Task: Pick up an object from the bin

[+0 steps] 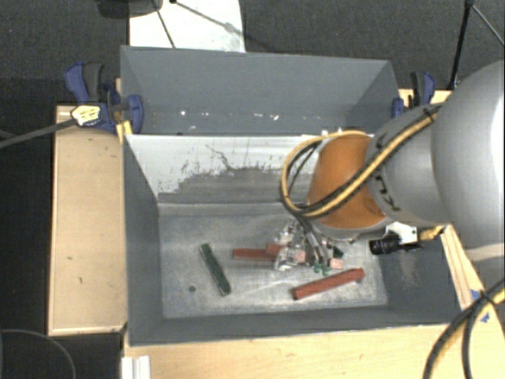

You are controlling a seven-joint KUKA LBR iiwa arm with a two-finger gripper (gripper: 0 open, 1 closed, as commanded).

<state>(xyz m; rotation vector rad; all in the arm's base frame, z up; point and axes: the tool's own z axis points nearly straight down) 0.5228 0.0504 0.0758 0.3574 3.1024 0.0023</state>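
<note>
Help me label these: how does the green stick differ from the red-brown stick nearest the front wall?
Colour: green stick dark green, red-brown stick rusty red. Pose: green stick steeply slanted, bin's left; red-brown stick nearly level, right. Both are slim bars lying flat.

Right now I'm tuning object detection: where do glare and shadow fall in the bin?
In the camera view, bright glints dot the top of the bin's back wall; a pale sheen streaks the floor by the lower red-brown stick; the arm seems to shade the floor's right side, and the gripper covers one end of the other red-brown stick; the green stick lies evenly lit.
</note>
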